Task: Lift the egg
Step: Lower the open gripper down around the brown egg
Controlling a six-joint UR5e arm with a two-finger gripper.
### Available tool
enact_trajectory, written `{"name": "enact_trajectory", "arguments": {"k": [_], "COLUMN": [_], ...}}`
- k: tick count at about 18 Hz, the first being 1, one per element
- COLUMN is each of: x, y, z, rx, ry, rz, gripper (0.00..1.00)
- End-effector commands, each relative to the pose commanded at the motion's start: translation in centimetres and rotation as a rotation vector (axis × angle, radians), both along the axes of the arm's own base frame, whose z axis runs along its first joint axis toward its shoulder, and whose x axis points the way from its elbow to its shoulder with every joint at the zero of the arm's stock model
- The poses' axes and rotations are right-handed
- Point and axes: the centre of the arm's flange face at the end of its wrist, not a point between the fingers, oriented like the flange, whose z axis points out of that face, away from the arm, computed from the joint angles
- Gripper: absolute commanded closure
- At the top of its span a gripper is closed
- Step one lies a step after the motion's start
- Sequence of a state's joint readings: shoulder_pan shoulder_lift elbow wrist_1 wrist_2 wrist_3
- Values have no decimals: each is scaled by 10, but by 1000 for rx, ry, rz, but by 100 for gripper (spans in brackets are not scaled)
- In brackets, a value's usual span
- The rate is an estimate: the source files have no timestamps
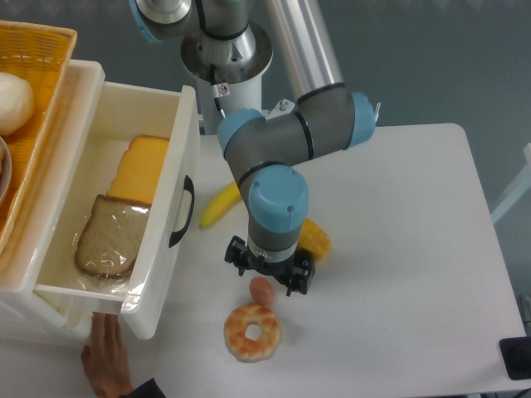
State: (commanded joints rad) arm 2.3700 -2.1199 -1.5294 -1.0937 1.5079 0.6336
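I have the gripper right over the egg; its two fingers stand apart, one on each side — open, not squeezing yet; the egg sits on the table, just beyond the donut; a banana lies farther back, near the drawer on the left — bread inside.
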Motion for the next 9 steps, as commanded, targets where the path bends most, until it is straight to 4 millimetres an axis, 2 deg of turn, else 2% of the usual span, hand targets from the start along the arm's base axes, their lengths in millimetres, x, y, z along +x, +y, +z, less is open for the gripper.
{"name": "enact_trajectory", "arguments": {"k": [3,9], "x": [-2,-6], "y": [0,-4], "z": [-19,-22], "rx": [-24,-33], "ry": [-22,-29], "rz": [53,139], "gripper": [0,0]}}
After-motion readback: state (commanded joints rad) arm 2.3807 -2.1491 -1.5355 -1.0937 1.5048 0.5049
